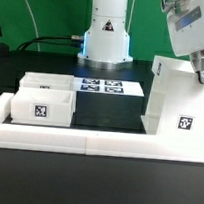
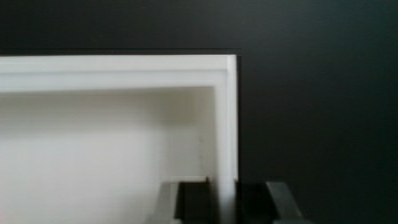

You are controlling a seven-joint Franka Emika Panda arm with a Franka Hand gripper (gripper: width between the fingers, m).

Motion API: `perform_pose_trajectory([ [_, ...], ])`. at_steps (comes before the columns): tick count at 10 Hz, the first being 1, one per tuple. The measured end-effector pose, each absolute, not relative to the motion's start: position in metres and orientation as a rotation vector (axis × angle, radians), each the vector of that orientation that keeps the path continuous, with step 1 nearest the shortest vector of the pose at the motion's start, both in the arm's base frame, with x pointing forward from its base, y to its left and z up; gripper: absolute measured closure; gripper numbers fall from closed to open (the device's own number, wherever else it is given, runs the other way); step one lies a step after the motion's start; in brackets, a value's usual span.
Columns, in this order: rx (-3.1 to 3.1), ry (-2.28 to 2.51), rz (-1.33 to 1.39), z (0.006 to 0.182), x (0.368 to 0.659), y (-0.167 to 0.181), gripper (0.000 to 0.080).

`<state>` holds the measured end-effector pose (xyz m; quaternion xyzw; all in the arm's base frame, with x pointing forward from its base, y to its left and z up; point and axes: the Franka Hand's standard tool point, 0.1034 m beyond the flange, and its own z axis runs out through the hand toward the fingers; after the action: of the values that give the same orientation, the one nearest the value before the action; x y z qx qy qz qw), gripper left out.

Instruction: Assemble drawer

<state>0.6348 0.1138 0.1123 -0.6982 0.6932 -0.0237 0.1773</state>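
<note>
The drawer's tall open-topped housing [image 1: 178,102] stands at the exterior view's right, with a square tag on its facing side. My gripper [image 1: 203,76] is at the housing's top near edge. In the wrist view the gripper [image 2: 235,203] is shut on the housing's thin side wall [image 2: 228,120], one dark finger [image 2: 192,203] on each face of it. The white inside of the housing [image 2: 107,140] fills that view on one side of the wall. Two small open-top boxes, one nearer [image 1: 41,106] and one behind it [image 1: 47,82], sit at the exterior view's left, apart from the gripper.
The marker board [image 1: 103,87] lies flat at the middle back, in front of the arm's base [image 1: 105,40]. A long low white border wall [image 1: 97,140] runs along the front. Black tabletop [image 1: 109,116] lies between the boxes and the housing.
</note>
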Motion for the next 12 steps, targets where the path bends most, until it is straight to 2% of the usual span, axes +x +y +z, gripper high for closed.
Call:
perform_pose_trajectory([
  [6,-1.983,1.951,-0.069,0.1138,0.6422,0.1144,0.0747],
  [7,-1.985,1.949,-0.069,0.1137,0.6421,0.1145,0.0572],
  [8,-1.987,1.946,-0.070,0.1137,0.6420,0.1146,0.0437],
  [9,-1.992,1.941,-0.071,0.1137,0.6420,0.1147,0.0437],
  [10,-1.996,1.938,-0.072,0.1136,0.6419,0.1147,0.0254],
  [11,-1.998,1.936,-0.072,0.1136,0.6419,0.1148,0.0179],
  [12,-1.999,1.934,-0.072,0.1136,0.6419,0.1148,0.0179],
])
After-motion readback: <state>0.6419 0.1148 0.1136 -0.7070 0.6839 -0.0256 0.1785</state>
